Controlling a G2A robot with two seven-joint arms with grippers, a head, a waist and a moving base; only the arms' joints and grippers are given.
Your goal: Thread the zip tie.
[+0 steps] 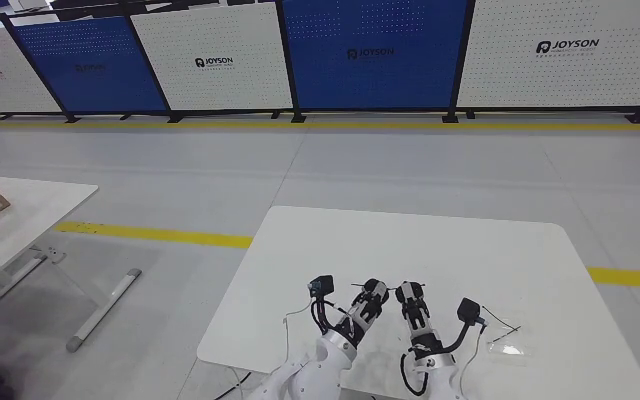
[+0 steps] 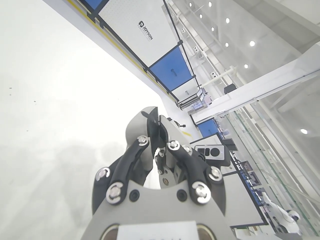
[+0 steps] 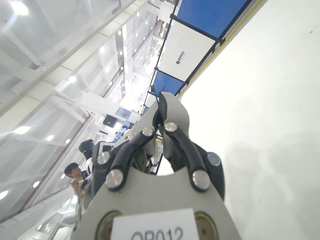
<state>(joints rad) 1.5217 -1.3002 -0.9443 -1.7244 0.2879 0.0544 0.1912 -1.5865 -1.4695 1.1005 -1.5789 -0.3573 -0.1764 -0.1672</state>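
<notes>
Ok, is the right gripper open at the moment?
No, in the right wrist view the right gripper is shut, clamped on a thin black zip tie that sticks out past its tips.

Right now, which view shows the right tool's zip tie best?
Right wrist view: the zip tie sticks out as a thin black strip past the shut right tool. Top view: too small to tell. Left wrist view: a dark sliver in the left tool, unclear.
</notes>
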